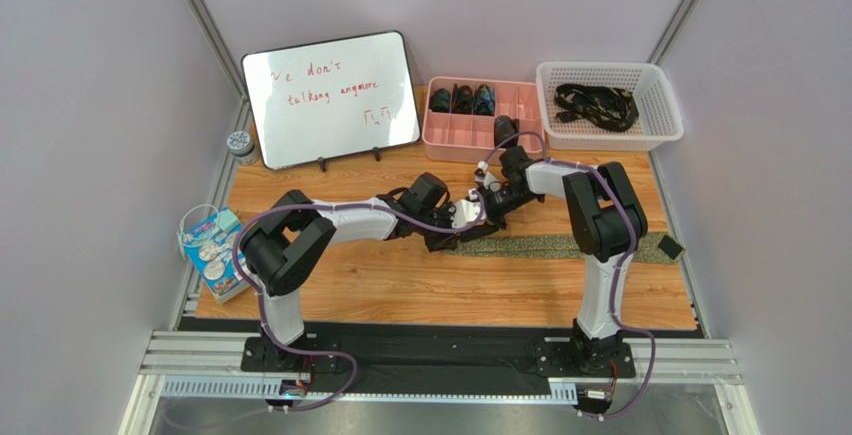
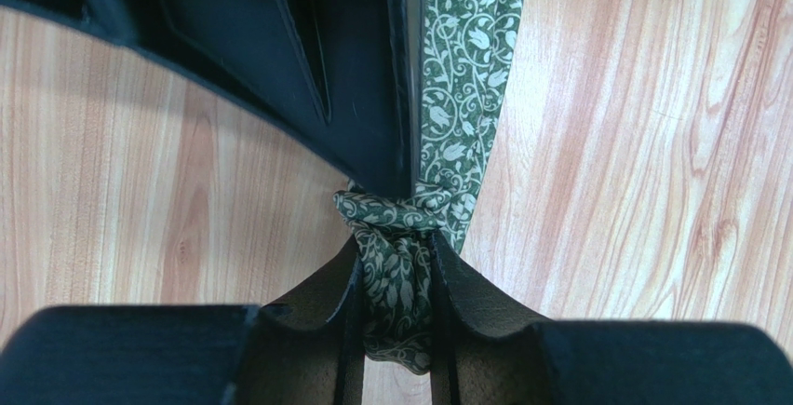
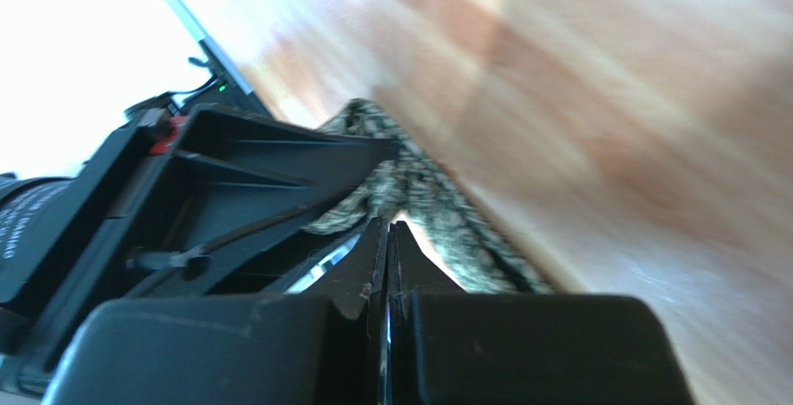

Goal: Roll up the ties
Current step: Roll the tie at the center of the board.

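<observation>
One green tie [image 2: 461, 70], pinched by left end effector [image 2: 396, 258]

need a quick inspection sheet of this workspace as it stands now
surface: pale wooden tabletop
job's things: olive-green patterned fabric necktie lying flat, one end bunched; dark rolled ties in pink plastic compartment tray; black ties in white plastic basket
clutter: whiteboard with red writing; small round jar; blue packet
grippers: left gripper shut on the necktie's bunched end; right gripper shut close to the necktie, no fabric seen between its fingers
cables: thin purple cables along both arms
surroundings: pale lilac walls
</observation>
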Tool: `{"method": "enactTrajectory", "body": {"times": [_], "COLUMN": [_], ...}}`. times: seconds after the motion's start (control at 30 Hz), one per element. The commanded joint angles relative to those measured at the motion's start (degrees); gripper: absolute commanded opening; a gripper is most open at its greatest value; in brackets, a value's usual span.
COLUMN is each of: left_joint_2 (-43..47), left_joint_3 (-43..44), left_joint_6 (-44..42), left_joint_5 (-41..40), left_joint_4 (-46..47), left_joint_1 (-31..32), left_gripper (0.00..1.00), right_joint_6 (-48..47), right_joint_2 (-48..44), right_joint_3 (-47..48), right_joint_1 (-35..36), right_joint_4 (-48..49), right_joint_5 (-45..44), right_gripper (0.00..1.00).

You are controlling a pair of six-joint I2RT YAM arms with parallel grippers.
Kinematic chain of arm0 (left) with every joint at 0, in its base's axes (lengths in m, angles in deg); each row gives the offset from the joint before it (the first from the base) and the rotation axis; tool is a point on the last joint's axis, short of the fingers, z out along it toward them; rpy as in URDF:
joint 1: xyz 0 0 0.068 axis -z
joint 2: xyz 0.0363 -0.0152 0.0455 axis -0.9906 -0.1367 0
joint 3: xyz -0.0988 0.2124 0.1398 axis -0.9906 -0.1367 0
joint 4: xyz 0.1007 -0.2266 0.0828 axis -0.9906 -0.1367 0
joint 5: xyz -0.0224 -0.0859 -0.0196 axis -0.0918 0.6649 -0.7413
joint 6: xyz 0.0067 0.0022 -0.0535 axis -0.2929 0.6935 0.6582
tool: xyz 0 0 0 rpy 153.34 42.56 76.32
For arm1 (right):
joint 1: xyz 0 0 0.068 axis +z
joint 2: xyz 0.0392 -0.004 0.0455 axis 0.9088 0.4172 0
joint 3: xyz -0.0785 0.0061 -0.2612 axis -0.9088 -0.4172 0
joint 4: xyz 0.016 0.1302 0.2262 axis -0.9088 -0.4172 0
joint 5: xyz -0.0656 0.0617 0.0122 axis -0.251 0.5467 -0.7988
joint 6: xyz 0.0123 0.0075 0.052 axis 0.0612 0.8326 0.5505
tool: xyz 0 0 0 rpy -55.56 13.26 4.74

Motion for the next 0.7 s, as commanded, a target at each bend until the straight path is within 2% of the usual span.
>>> {"method": "enactTrajectory", "body": {"times": [0.0, 0.17, 0.27, 0.3, 0.4, 0.57, 0.67], "left_joint_2": [-1.2, -1.2, -1.2, -1.4, -1.5, -1.4, -1.6], "left_joint_3": [-1.3, -1.2, -1.3, -1.1, -0.8, -1.3, -1.2], "left_joint_6": [-0.3, -0.3, 0.1, 0.6, 1.6, 2.5, 3.6], "left_joint_5": [-1.6, -1.5, -1.0, -0.9, -0.1, 0.1, 0.9], "left_joint_4": [-4.8, -4.9, -4.5, -4.6, -4.4, -3.8, -3.5], "left_joint_1": [0.3, 0.3, 0.3, 0.3, -0.2, -0.3, -0.6], "left_gripper": [0.18, 0.18, 0.18, 0.18, 0.18, 0.18, 0.18], "right_joint_6": [-2.2, -2.5, -1.2, -0.5, 1.2, 3.4, 4.4], "right_joint_2": [-2.0, -2.8, -5.0, -5.6, -7.1, -6.3, -6.4], "right_joint_3": [-0.5, -0.1, -1.0, -1.6, -3.4, -5.1, -6.5], "right_joint_1": [-1.0, -1.4, -1.4, -1.4, -1.4, -0.9, -0.3], "right_joint_4": [0.5, 1.1, 3.7, 6.0, 9.1, 12.7, 15.9], "right_joint_5": [-3.2, 3.4, 5.7, 5.9, 5.8, 5.7, 5.6], "right_gripper": [0.00, 0.00, 0.18, 0.28, 0.45, 0.51, 0.51]}}
